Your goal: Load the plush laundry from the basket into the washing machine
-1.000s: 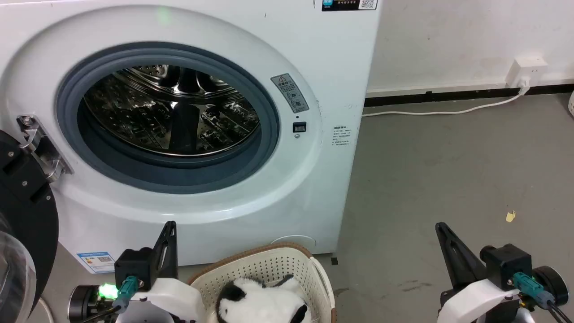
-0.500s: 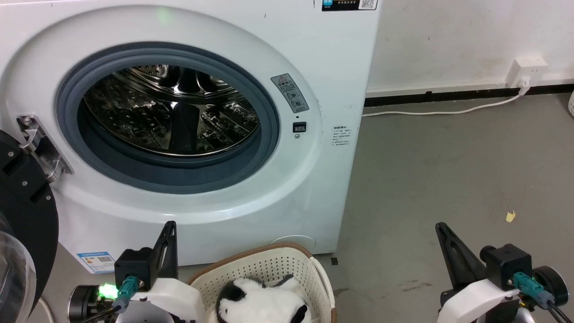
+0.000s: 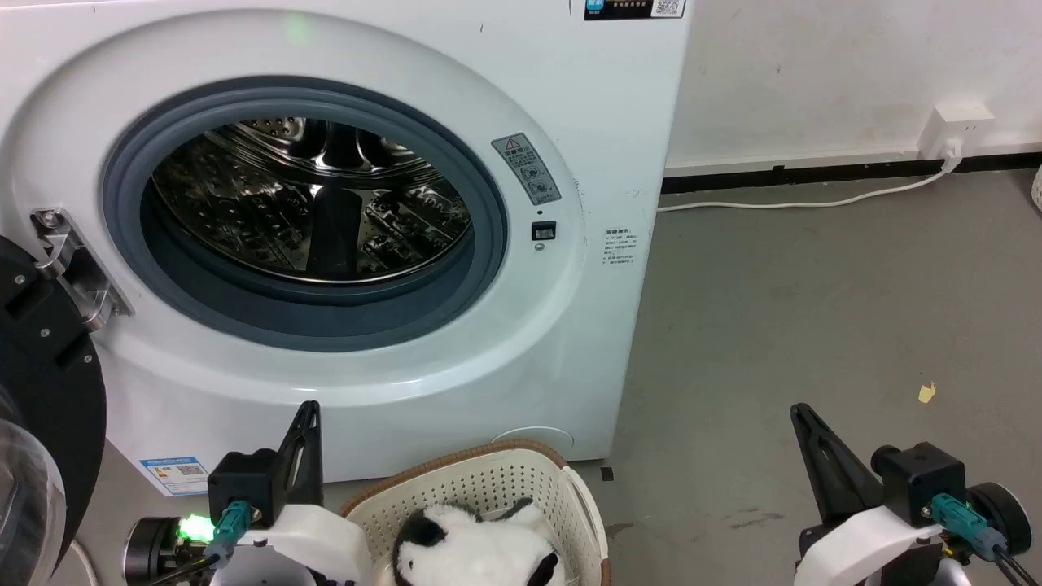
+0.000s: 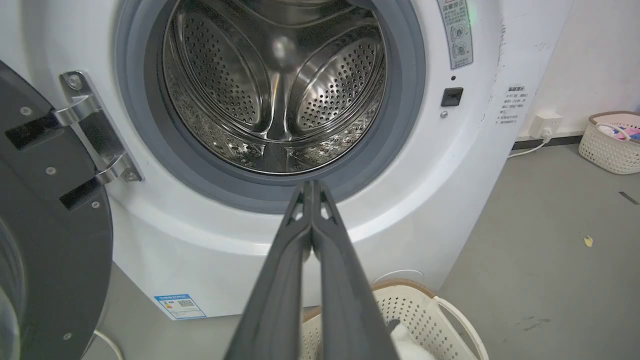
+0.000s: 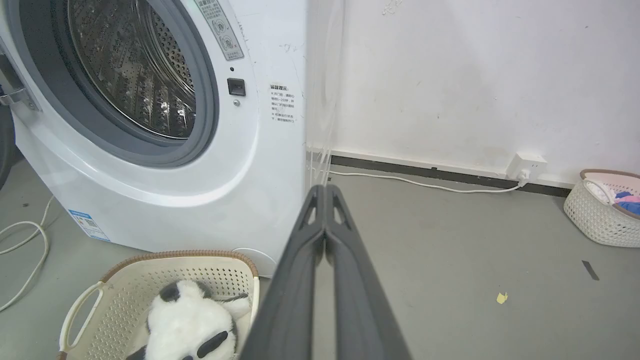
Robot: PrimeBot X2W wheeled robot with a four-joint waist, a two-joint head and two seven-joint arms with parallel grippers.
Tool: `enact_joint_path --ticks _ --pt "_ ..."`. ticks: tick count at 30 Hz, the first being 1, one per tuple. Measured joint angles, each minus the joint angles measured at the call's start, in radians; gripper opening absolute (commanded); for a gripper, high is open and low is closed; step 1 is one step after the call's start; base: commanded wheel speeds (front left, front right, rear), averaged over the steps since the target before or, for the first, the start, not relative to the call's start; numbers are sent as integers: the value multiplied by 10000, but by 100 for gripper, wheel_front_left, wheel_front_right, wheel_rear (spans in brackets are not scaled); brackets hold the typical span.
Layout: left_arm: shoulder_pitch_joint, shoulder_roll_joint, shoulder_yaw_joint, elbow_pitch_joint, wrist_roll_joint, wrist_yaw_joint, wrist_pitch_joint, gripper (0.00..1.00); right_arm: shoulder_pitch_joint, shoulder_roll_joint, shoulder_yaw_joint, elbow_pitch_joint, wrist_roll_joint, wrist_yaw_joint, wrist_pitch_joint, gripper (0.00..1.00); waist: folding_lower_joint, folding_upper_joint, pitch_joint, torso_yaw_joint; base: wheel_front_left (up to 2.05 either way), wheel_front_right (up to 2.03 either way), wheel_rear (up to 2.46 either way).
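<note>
The panda-like plush laundry [image 3: 476, 549] [image 5: 187, 327] lies inside the cream basket [image 3: 488, 480] [image 5: 150, 272] [image 4: 415, 310] on the floor before the washing machine [image 3: 537, 65] [image 4: 440, 165] [image 5: 270, 45]. Its black-rimmed door [image 3: 41, 382] [image 4: 45, 240] hangs swung out at the left, showing the bare steel drum [image 3: 309, 203] [image 4: 275, 90]. My left gripper [image 3: 309, 409] [image 4: 312, 186] is shut on nothing, just left of the basket. My right gripper [image 3: 798, 411] [image 5: 325, 190] is shut too, well to the basket's right above bare floor.
A white cable [image 3: 798, 199] runs along the grey floor to a wall socket [image 3: 961, 130]. A second basket [image 5: 600, 210] with coloured clothes stands by the wall at the right. A yellow scrap [image 3: 926, 392] lies on the floor. Another cord [image 5: 30, 255] curls left of the machine.
</note>
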Motion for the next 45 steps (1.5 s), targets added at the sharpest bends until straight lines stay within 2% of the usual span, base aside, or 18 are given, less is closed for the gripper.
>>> enact_joint_path --ticks 36,37,45 --pt "0 0 6 0 0 0 0 0 0 0 4 0 -2 0 0 0 0 0 0 0 0 0 0" --pt "0 -2 -2 2 -2 12 0 100 3 0 0 0 2 0 0 100 0 0 0 0 0 0 0" --pt "0 0 -67 17 -23 17 -17 100 6 0 2 0 48 0 -10 100 0 0 0 0 0 0 0"
